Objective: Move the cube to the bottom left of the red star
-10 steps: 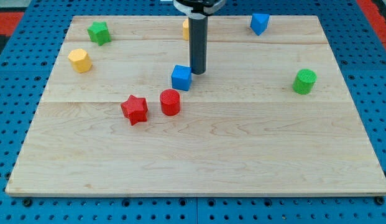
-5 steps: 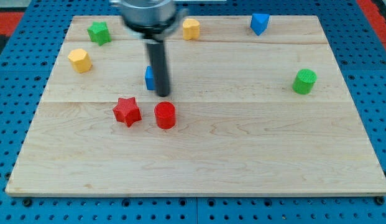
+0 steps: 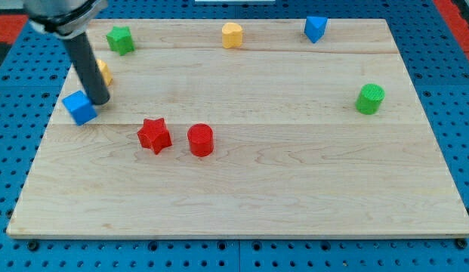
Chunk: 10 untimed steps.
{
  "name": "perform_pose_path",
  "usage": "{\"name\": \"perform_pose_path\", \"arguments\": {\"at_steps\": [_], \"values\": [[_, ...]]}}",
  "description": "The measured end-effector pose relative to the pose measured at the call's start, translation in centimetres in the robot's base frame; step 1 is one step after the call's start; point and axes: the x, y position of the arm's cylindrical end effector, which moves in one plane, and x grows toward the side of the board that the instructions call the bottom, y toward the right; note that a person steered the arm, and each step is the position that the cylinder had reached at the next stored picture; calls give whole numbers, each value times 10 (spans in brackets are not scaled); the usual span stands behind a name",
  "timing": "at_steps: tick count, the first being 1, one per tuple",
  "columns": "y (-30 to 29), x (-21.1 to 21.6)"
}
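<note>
The blue cube [image 3: 80, 107] sits near the board's left edge, up and to the left of the red star [image 3: 154, 135]. My tip [image 3: 100, 100] rests against the cube's right side, and the dark rod rises from it toward the view's top left. A red cylinder [image 3: 200, 140] stands just right of the red star.
A yellow block [image 3: 105, 72] is partly hidden behind the rod. A green star [image 3: 120, 38] lies at the top left, another yellow block [image 3: 232, 35] at top centre, a blue block [image 3: 316, 28] at the top right, and a green cylinder [image 3: 370, 99] at the right.
My tip has swept left across the board, pushing the blue cube from the middle to near the left edge. The red star and red cylinder shifted slightly earlier and now rest still.
</note>
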Motion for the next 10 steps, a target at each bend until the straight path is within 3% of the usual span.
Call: {"name": "perform_pose_path", "arguments": {"at_steps": [1,2,3,4,5,6,7,8,10], "values": [[-14,42],[5,6],[-32,-23],[-78,19],[-27,44],[-22,7],[15,53],[-3,94],[23,68]]}}
